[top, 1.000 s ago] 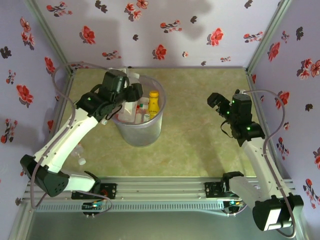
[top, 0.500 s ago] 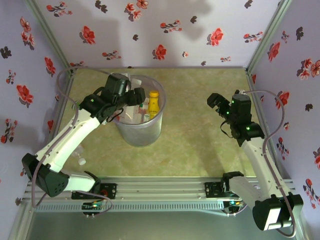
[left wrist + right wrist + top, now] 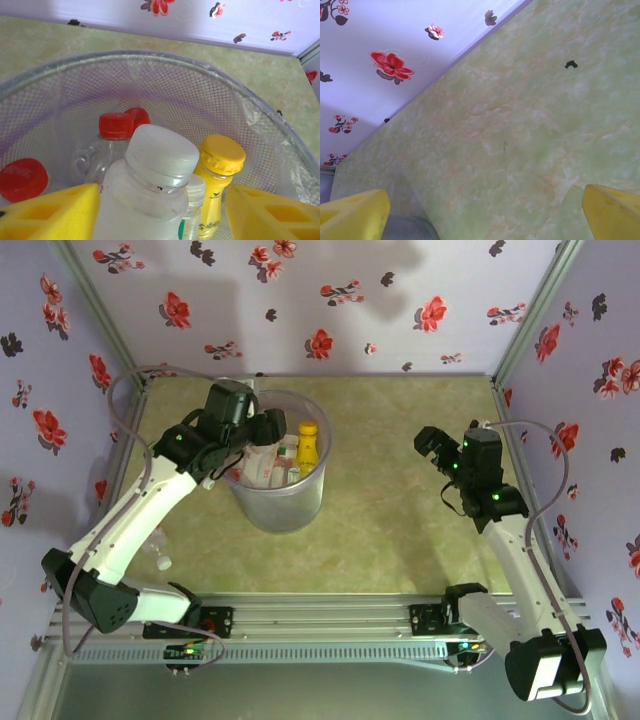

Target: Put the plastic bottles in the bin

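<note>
My left gripper [image 3: 266, 432] hangs over the near-left rim of the bin [image 3: 300, 502], closing on a clear bottle with a white cap [image 3: 160, 165]. Its cap sticks out past the yellow fingers [image 3: 55, 212] toward the bin's mesh-patterned wall [image 3: 200, 90]. Inside the bin stand a yellow bottle [image 3: 216, 182] [image 3: 307, 448], a small white-capped bottle [image 3: 194, 197] and three red-capped clear bottles [image 3: 116, 127]. My right gripper [image 3: 432, 443] [image 3: 485, 215] is open over bare table, well right of the bin, with nothing between its fingers.
A small clear bottle [image 3: 160, 552] lies on the table beside the left arm's lower link. Floral walls close in the table on three sides. The bin's rim [image 3: 405, 227] shows at the bottom left of the right wrist view. Open green tabletop [image 3: 390, 510] lies between bin and right arm.
The left gripper pushed slightly further over the bin half a second ago, then came back to about where it was. The right arm has not moved.
</note>
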`<action>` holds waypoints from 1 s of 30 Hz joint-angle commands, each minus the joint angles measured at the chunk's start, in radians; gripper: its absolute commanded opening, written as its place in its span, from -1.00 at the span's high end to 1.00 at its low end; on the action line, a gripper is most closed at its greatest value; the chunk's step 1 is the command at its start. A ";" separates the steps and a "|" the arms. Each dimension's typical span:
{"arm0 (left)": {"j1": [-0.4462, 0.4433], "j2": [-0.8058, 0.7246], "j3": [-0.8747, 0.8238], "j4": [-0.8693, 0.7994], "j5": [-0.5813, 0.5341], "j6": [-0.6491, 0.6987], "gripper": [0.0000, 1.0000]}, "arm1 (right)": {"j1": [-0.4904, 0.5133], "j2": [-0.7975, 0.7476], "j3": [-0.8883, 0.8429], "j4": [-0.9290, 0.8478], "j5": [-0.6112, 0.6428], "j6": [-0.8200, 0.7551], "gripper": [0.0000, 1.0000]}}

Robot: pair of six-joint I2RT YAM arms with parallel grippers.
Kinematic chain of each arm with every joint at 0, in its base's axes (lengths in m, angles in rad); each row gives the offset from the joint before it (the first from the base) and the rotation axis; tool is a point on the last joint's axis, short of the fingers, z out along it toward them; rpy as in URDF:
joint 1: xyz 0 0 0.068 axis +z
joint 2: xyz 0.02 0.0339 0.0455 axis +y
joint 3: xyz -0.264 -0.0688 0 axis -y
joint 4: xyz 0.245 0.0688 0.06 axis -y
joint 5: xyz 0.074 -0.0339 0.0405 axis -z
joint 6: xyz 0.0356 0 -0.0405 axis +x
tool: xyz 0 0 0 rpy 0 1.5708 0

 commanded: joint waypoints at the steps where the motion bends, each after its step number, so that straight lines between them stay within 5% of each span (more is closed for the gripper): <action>1: 0.006 0.001 -0.034 0.005 -0.001 -0.008 -0.19 | -0.005 -0.003 -0.012 0.036 0.005 0.010 -0.99; 9: 0.018 -0.042 -0.078 0.007 -0.003 -0.026 -0.13 | -0.006 0.003 -0.014 0.046 -0.001 0.012 -0.99; 18: 0.105 -0.070 0.054 -0.070 0.000 0.059 -0.82 | -0.005 0.008 -0.020 0.054 -0.009 0.015 -0.99; 22: 0.249 -0.124 0.004 -0.093 0.000 0.071 -0.99 | -0.005 0.016 -0.024 0.062 -0.009 0.007 -0.99; 30: 0.596 -0.210 -0.188 0.010 0.025 0.056 -0.99 | -0.008 0.062 -0.025 0.085 -0.050 -0.002 -0.99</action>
